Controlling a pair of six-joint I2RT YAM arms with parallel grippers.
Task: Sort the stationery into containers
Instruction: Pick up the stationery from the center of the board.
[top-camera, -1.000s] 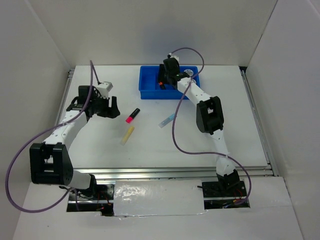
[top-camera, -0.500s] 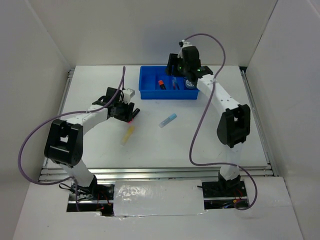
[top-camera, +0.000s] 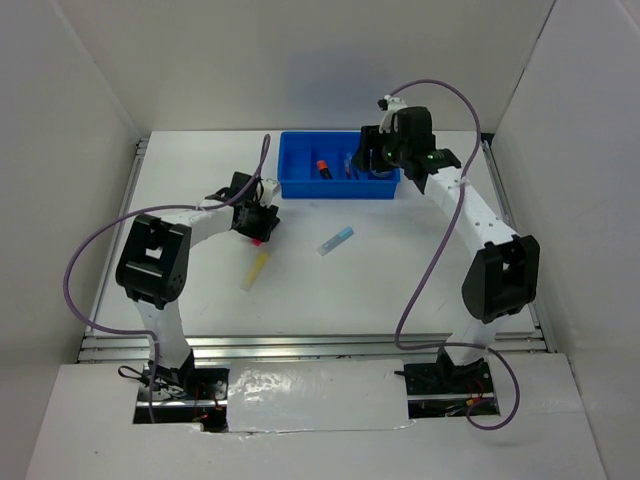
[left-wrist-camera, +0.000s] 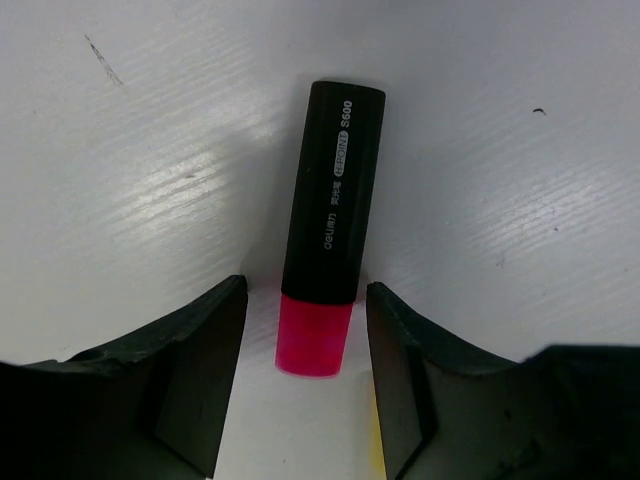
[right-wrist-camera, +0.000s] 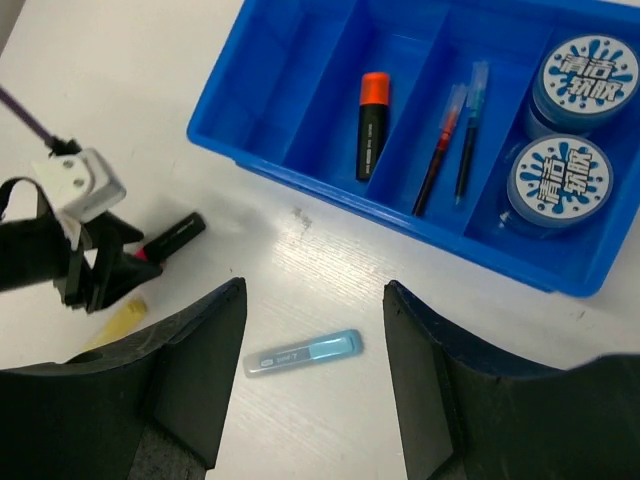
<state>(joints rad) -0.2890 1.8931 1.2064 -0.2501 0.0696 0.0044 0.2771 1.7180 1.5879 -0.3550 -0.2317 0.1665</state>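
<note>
Left pincer (left-wrist-camera: 305, 292) gaping, straddling pink highlighter (left-wrist-camera: 331, 215) without touching | highlighter lying on bench (left-wrist-camera: 500, 150), long axis running 12-to-6 in wrist view, pink end at 6 between jaws | left arm nearer | right pincer (right-wrist-camera: 315, 292) also gaping, hovering near tray (top-camera: 310, 190)

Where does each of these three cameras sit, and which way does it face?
Top external: fixed above and behind the bases, looking down on the table; left arm and right arm show whole.
Left wrist: on the left arm, looking down at a slant at the pink highlighter between the left fingers.
Right wrist: on the right arm, looking down at the blue tray; right fingers frame the bottom.
Both wrist views share the pink highlighter.
</note>
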